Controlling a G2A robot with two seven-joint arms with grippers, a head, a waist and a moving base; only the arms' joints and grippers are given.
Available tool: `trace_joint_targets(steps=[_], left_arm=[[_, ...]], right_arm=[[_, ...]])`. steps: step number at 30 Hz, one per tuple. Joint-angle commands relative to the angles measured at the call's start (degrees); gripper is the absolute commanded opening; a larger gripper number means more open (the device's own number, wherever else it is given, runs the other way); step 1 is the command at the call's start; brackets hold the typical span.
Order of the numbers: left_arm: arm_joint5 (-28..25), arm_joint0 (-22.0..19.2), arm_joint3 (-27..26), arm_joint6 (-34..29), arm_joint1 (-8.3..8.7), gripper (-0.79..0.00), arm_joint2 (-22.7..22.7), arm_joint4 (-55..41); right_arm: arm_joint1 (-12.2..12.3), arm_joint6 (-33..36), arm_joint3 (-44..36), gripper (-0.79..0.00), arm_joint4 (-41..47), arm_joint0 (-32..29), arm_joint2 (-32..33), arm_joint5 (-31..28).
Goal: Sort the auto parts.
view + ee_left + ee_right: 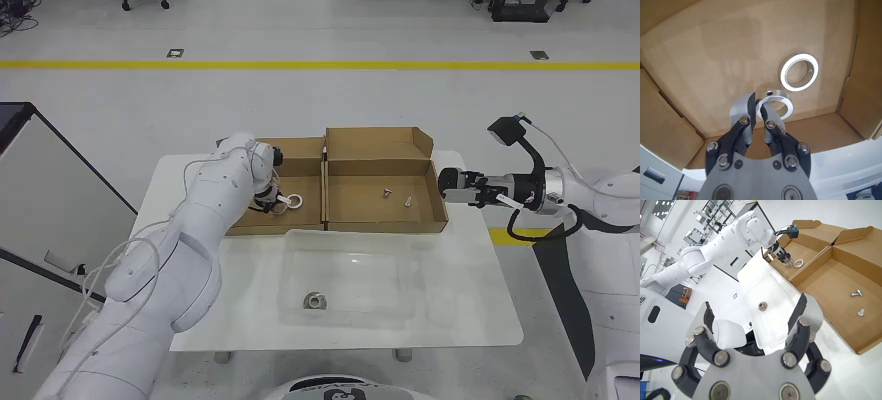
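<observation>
My left gripper (758,102) is shut on the wall of a silver collar ring (775,106), one finger inside the ring and one outside, low over the floor of the left cardboard box (300,150). A second, matching ring (798,71) lies flat on that floor just beyond it, also seen as the free ring (297,201). My right gripper (753,313) stands open with nothing between its fingers, beside the outer wall of the right cardboard box (380,135). Three bolts (386,190) (408,200) lie in that box.
A clear plastic bin (400,310) sits in front of the two boxes and holds one flanged metal part (314,300). The boxes stand side by side with raised walls and flaps. Bare white table (475,290) lies to the right of the bin.
</observation>
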Motion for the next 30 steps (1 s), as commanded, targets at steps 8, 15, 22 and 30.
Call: trace_joint_targets(steps=[8,15,22,30], left_arm=[[-1.5,-2.0,1.9,1.2,-0.23,0.0,-0.7,-0.5],[-4.5,-4.0,1.6,1.8,0.33,0.0,-1.3,-0.4],[-11.4,-4.9,-2.1,0.6,1.36,0.0,-1.7,0.4],[-21.7,-2.7,-12.4,-7.0,4.03,0.0,-4.2,-2.7]], right_arm=[[0.0,0.0,0.0,0.0,0.0,0.0,0.0,0.0],[0.0,0.0,0.0,0.0,0.0,0.0,0.0,0.0],[0.0,0.0,0.0,0.0,0.0,0.0,0.0,0.0],[0.0,0.0,0.0,0.0,0.0,0.0,0.0,0.0]])
